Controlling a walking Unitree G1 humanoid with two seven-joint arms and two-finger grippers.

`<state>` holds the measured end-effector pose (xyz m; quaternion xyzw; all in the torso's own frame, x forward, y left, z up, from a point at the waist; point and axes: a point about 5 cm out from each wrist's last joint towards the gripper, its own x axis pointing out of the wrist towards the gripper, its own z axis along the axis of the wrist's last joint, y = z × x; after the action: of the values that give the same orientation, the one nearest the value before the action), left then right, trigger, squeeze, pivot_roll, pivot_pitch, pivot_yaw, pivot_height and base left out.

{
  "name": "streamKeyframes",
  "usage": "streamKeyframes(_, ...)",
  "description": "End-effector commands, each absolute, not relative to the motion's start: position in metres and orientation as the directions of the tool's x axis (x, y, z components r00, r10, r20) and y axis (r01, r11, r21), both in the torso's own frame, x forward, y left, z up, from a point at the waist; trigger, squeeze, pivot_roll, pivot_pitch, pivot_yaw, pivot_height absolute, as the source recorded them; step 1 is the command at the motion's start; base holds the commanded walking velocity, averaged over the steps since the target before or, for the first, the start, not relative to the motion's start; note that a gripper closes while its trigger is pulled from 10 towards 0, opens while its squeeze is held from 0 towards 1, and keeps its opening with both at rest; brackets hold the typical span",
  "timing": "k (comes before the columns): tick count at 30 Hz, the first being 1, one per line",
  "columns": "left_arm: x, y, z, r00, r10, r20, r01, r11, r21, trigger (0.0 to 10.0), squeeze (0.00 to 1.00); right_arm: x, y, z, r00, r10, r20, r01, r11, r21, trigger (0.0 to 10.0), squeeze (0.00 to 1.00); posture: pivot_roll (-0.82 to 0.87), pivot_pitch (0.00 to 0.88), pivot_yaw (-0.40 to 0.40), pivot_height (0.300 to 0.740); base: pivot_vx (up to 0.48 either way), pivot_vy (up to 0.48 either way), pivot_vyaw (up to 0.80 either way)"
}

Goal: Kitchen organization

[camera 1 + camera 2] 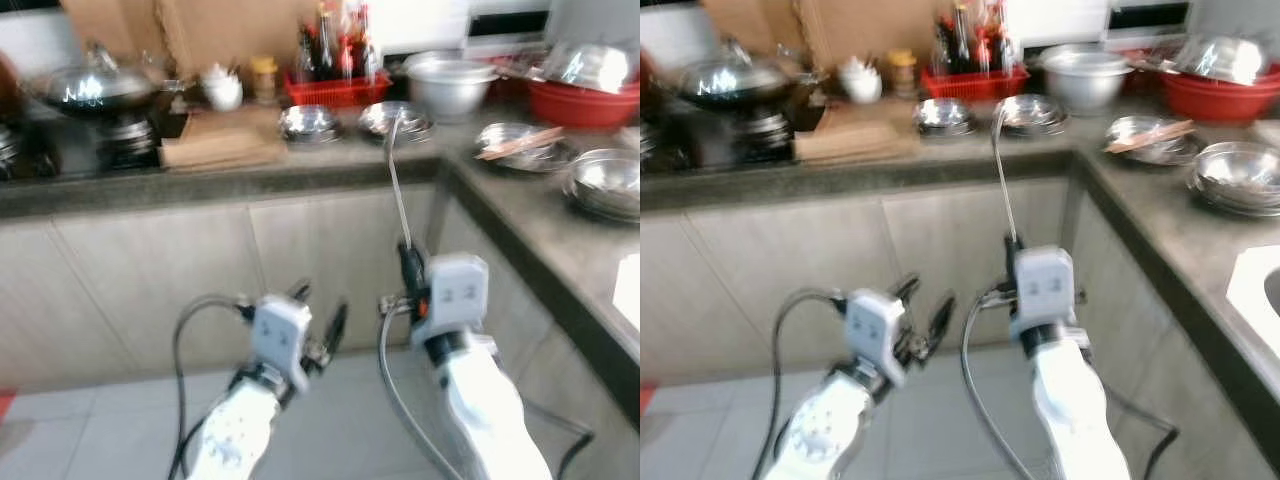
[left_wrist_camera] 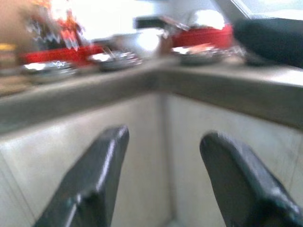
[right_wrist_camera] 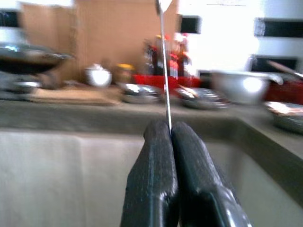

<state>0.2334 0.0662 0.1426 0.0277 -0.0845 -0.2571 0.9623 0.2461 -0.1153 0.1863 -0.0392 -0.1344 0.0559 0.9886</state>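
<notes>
Below the table's [image 1: 300, 180] inner corner, right hand [image 3: 170, 132] pinching a thin metal spoon [image 1: 398, 185] upright, left hand [image 1: 318, 318] spread, holding nothing.

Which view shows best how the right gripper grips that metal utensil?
Right wrist view: the right gripper is shut on the thin metal utensil, whose handle rises from between the fingers. The eye views show the full utensil upright before the counter, but blurred.

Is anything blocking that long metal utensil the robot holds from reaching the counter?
Nothing visible does. The right pincer is shut on the utensil, which stands upright in open air before the cabinet fronts. Its tip is already well above the counter, where steel bowls crowd the surface.
</notes>
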Motion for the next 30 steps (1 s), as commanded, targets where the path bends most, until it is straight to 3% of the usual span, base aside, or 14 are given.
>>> streamKeyframes(1,0.2347,0.0666,0.1442,0.849,-0.509,0.144,0.497,0.860,0.113,10.0,0.00,0.2469,-0.1181,0.1881,0.959,0.096,0.266,-0.079,0.994,-0.072,10.0,0.00,0.09,0.033,0.031,0.740,0.000,0.326,-0.80)
streamKeyframes(17,0.2352,0.0646,0.1428,0.842,-0.522,0.135,0.510,0.853,0.112,10.0,0.00,0.2491,-0.1215,0.1883,0.960,0.080,0.268,-0.067,0.996,-0.060,10.0,0.00,0.09,0.033,0.038,0.740,0.000,0.457,-0.80)
streamKeyframes(26,0.2349,0.0649,0.1420,0.844,-0.521,0.129,0.510,0.853,0.110,10.0,0.00,0.2494,-0.1208,0.1884,0.960,0.080,0.266,-0.066,0.996,-0.062,10.0,0.00,0.09,0.041,0.037,0.740,0.000,0.000,-0.80)
streamKeyframes(30,0.2350,0.0638,0.1412,0.840,-0.528,0.121,0.517,0.848,0.116,10.0,0.00,0.2498,-0.1210,0.1890,0.960,0.079,0.267,-0.066,0.996,-0.059,10.0,0.00,0.09,0.046,0.038,0.740,0.000,0.385,-0.80)
